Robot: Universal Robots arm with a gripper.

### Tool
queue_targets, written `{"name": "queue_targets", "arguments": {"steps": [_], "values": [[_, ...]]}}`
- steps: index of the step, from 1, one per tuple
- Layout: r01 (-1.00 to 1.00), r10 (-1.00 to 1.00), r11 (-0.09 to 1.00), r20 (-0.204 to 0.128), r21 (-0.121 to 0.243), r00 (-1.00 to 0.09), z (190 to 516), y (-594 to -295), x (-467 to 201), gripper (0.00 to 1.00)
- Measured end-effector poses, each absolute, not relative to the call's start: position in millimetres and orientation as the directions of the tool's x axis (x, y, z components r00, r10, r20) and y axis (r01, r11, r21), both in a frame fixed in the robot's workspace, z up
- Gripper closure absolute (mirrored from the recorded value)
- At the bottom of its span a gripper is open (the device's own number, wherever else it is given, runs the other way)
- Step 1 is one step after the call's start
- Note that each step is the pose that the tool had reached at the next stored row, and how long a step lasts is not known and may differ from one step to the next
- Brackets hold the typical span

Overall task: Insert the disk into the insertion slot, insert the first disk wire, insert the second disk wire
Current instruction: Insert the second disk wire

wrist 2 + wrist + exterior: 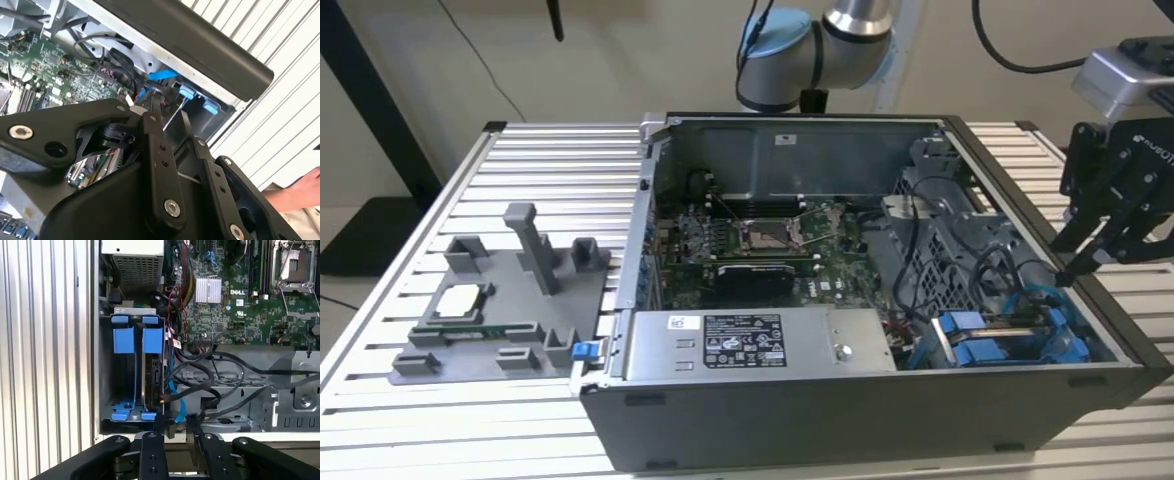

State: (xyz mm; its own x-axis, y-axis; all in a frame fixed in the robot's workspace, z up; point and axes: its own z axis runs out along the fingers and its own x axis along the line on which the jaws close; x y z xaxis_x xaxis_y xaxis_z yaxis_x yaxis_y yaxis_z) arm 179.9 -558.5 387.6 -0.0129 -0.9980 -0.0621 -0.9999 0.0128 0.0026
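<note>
Fingers (153, 455) of the gripper (175, 420) stand parted and grasp nothing, poised just outside the near end of the drive cage (106, 390), probably so they can close on a connector with room on either side. Inside that cage the disk (151, 382) sits on edge, with blue tabs (152, 340) at the cage's far end. That posture seems to leave its socket end open to the blue data cable (176, 405) and black leads (220, 390) crowding just beside the cage, though whether any is plugged in I cannot tell. Beyond the cage lie the power supply (132, 265) and the motherboard (235, 305).
</note>
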Motion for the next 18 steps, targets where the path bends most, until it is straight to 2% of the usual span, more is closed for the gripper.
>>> {"name": "queue_targets", "arguments": {"steps": [18], "values": [[-1.0, -0.998, 0.013, -0.061, 0.019, -0.014, 371, -563, 187, 0.0]]}}
